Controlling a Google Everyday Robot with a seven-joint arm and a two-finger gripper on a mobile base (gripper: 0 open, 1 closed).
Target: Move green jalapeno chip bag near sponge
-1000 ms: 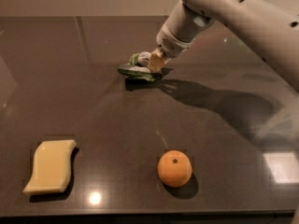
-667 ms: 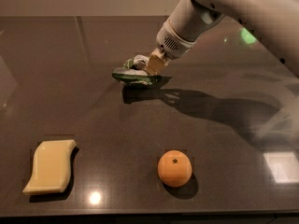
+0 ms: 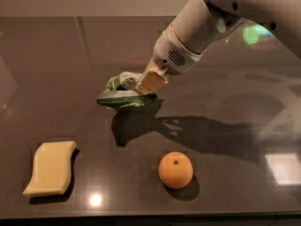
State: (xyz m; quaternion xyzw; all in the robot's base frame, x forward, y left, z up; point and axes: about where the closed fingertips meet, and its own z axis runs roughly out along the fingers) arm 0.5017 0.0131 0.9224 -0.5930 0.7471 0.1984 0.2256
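Camera view, central gripper (image 3: pixel 146 86) clasping one bag (image 3: pixel 118 99)

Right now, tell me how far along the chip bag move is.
Done: the end effector is shut on the green jalapeno chip bag, which looks lifted, its shadow falling apart from it on the table. In hand: the bag hangs above mid-table. Left: bring it to the sponge at the front left and set it down beside it.
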